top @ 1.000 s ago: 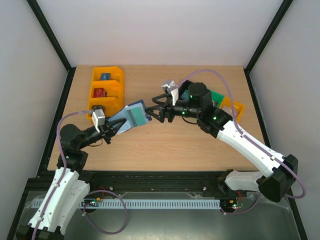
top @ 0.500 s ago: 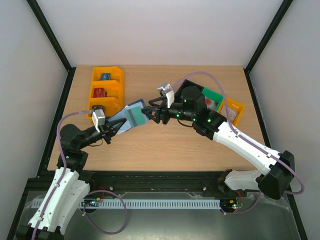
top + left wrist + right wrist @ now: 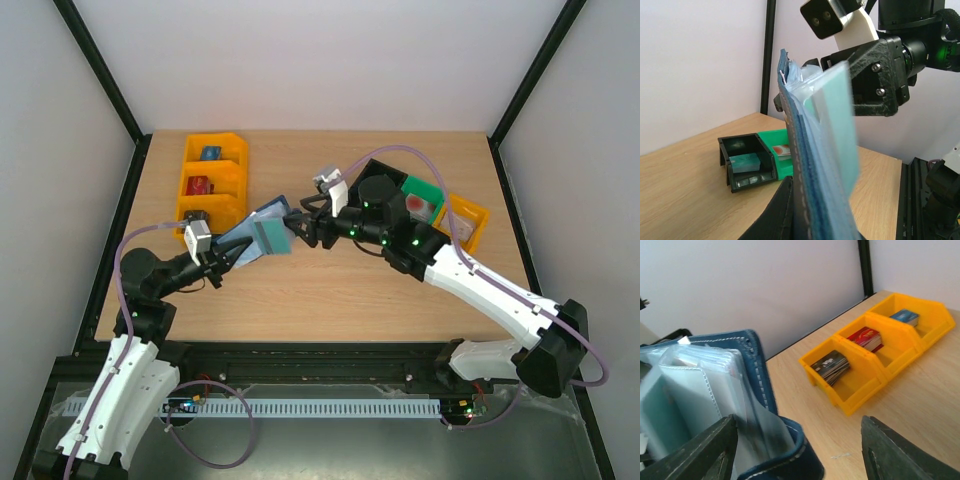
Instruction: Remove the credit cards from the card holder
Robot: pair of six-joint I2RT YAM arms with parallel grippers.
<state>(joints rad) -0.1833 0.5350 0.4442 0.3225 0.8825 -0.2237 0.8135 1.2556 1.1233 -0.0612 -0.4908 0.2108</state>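
The card holder [image 3: 250, 238] hangs above the table [image 3: 340, 290], left of centre in the top view. The left claw [image 3: 222, 256] is clenched on its lower-left end. A teal credit card [image 3: 837, 125] pokes out of the pockets toward the right claw [image 3: 298, 228]. That claw's jaws are released and wide, straddling the holder's right-hand end without pinching anything.

The likeliest fault is a bad bite. In the right wrist view the navy cover and clear sleeves lie beside one finger, so the jaws could close on cover and card together. A pull would then drag the whole holder, twisting it or tearing it from the left claw, which holds one end only. A shallow pinch on the slick card could slip off. Neighbouring cards might also slide out and drop to the table.
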